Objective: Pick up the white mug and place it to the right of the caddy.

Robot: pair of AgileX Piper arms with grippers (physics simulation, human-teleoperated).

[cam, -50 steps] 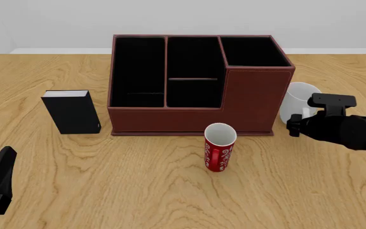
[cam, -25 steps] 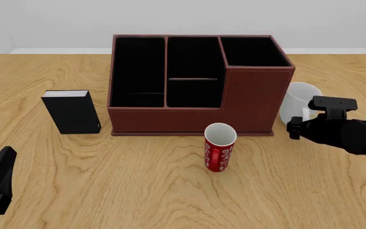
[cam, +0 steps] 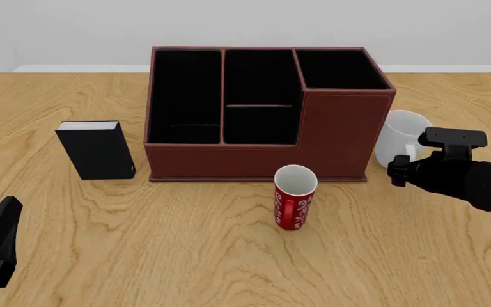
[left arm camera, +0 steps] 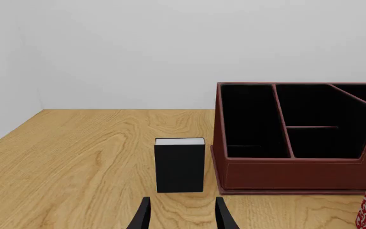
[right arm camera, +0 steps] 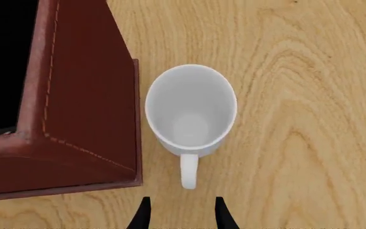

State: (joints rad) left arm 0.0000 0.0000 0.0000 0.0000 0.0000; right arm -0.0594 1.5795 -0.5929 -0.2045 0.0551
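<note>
The white mug (cam: 399,134) stands upright on the table just right of the caddy (cam: 263,115), close to its right wall. In the right wrist view the mug (right arm camera: 191,107) is seen from above, its handle (right arm camera: 188,169) pointing toward my right gripper (right arm camera: 181,217). That gripper is open, holds nothing and sits a short way off the handle. In the front view my right gripper (cam: 401,167) hovers just in front of the mug. My left gripper (cam: 7,208) rests open at the near left, far from both.
A red patterned mug (cam: 295,197) stands in front of the caddy. A black book-like box (cam: 98,150) stands to the caddy's left, straight ahead of my left gripper (left arm camera: 183,218). Bare wooden table (cam: 186,256) lies between the arms.
My right arm has drawn back slightly to the right, away from the white mug. The mug stays put and the left arm has not moved.
</note>
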